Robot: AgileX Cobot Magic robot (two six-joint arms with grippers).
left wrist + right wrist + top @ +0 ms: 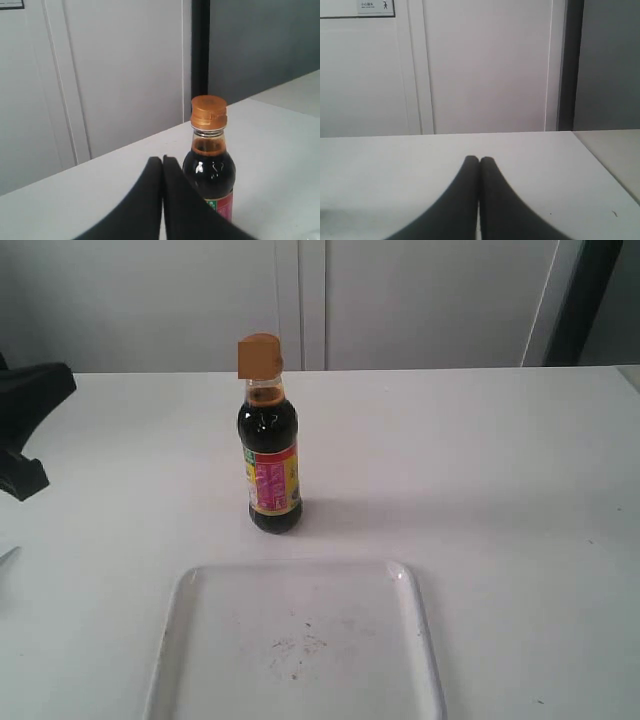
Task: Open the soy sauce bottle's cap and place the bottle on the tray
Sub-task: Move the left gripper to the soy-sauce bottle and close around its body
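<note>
The soy sauce bottle [271, 462] stands upright on the white table, just behind the tray [200, 590], with its amber cap [260, 356] closed on the neck. In the left wrist view the bottle [210, 172] and its cap [209, 111] show a short way beyond my left gripper [162, 160], which is shut and empty. The left arm [25, 420] appears at the left edge of the exterior view. My right gripper [479, 161] is shut over bare table, holding nothing, and lies outside the exterior view.
The white tray, with dark specks [297, 645] in its middle, lies at the table's near edge. White cabinet doors [300, 300] stand behind the table. A dark post [585, 300] is at the far right.
</note>
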